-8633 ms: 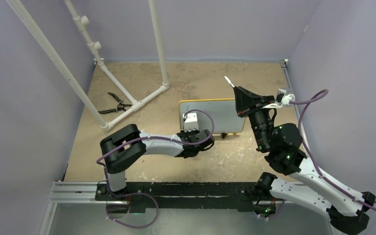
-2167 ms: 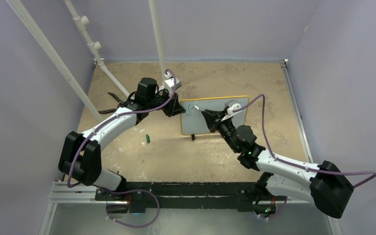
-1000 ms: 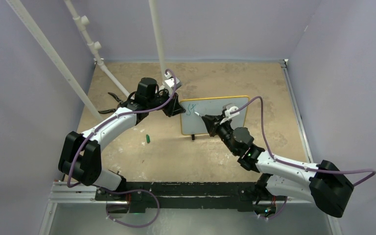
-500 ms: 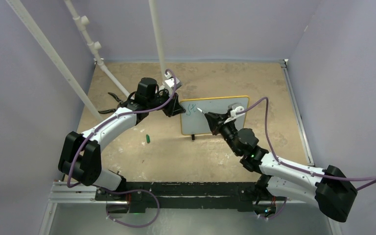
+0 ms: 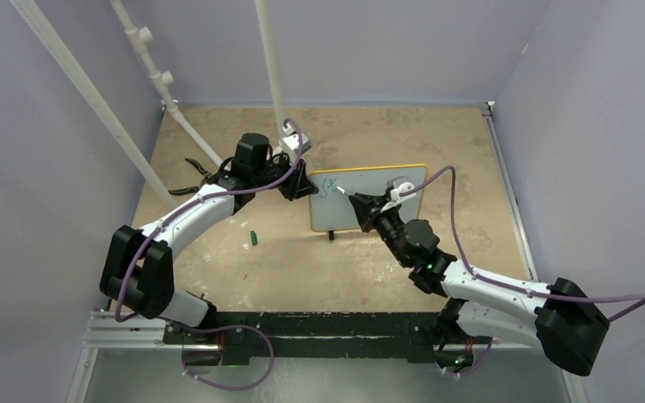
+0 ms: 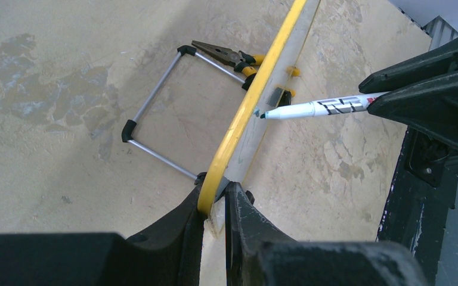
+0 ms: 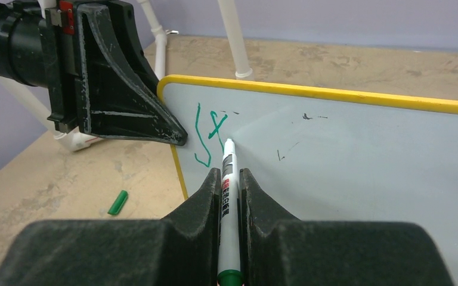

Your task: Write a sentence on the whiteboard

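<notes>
Pinching whiteboard's (image 7: 364,161) edge, left pincer (image 6: 216,196) faces right pincer (image 7: 231,176) clamping marker (image 7: 228,161); board mostly bare.

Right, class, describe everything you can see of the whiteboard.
The whiteboard is a white rectangle with a thin yellow frame and rounded corners, standing propped up. The left end effector pinches one side edge. The marker in the right end effector meets its face beside a few green strokes.

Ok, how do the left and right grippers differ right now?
The left gripper clamps the whiteboard by its yellow edge; the right gripper clamps a marker. The left gripper sits beside the board; the right gripper faces its white surface, marker tip at the green writing. Both are shut on something.
</notes>
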### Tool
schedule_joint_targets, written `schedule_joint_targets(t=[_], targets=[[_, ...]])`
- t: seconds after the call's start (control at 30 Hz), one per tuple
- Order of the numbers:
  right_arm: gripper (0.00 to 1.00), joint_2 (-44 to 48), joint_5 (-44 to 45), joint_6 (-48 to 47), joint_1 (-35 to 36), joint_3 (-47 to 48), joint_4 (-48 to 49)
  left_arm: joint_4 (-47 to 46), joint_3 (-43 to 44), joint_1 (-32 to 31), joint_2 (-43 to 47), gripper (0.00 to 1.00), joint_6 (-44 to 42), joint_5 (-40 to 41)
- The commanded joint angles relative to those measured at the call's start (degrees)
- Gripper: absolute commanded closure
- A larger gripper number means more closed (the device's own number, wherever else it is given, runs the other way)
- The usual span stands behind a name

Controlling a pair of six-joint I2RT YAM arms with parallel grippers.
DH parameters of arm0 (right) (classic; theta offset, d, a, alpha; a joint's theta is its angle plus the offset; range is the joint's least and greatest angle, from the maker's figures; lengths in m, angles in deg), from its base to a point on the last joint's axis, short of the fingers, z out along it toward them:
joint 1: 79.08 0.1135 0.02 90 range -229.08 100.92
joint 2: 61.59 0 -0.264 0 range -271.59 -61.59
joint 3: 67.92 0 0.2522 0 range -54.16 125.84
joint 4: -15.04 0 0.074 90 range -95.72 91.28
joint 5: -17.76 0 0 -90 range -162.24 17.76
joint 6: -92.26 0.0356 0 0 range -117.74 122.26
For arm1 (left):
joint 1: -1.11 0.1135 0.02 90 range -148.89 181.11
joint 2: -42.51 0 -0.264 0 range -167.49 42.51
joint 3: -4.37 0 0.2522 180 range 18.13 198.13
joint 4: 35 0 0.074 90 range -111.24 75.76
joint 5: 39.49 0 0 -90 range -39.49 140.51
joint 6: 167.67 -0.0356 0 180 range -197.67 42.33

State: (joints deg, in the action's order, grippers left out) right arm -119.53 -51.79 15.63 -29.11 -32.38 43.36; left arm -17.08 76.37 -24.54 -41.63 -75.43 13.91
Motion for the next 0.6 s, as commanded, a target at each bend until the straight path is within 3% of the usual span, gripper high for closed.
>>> schedule_joint_targets(t=[0.0, 0.57], targets=[[1.00, -0.5, 2.9, -1.1, 0.3, 1.9, 3.2, -0.2, 0.1, -0.2, 1.0, 1.00, -1.9, 2.9], [1.00, 0.8, 6.2, 1.5, 0.3, -0.3, -0.1, -0.3, 0.1, -0.3, 1.0, 1.00, -1.9, 3.0]])
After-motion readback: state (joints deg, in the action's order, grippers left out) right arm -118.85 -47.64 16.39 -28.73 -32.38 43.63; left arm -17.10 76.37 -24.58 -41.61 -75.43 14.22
